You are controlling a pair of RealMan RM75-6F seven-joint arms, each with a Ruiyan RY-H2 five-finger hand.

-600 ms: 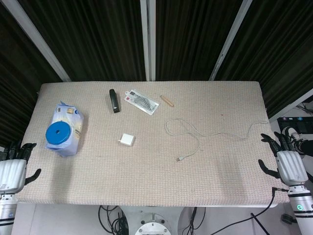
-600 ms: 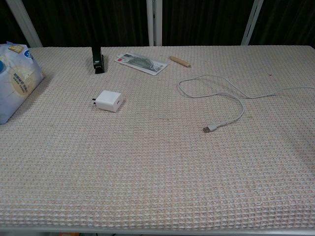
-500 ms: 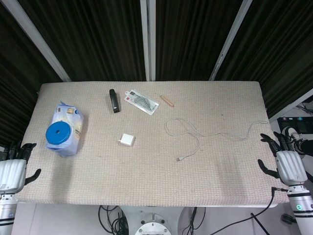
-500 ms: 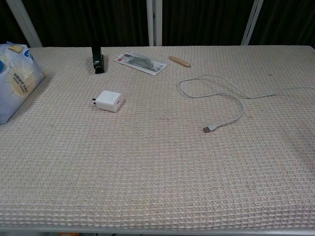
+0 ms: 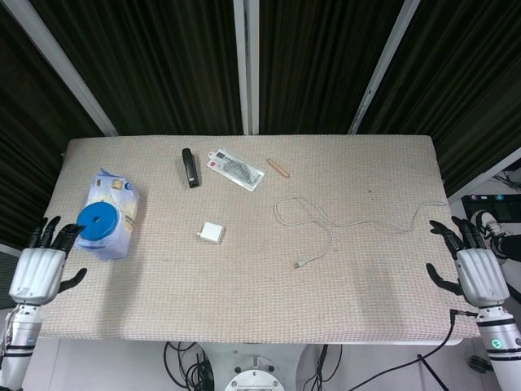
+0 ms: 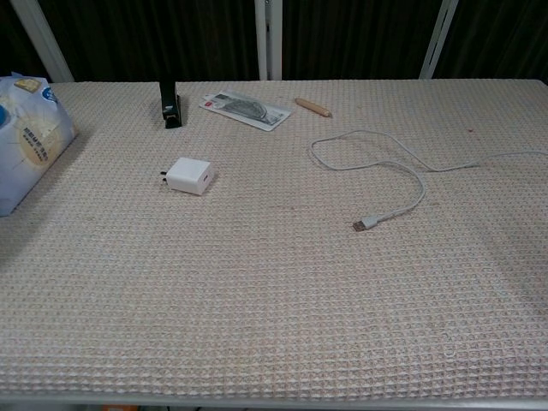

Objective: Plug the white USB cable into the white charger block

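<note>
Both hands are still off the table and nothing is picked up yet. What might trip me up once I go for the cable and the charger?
The cable trails off the table's right edge beside the right hand; reaching in may snag it and drag the plug away. The charger is small and lies flat, so the fingers could push it along the cloth instead of lifting it. The left hand starts close to the blue-lidded pack and could bump it.

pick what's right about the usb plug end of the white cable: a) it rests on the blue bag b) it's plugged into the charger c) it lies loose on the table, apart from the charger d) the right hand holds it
c: the plug lies bare on the table, well clear of the charger, with no hand near it.
</note>
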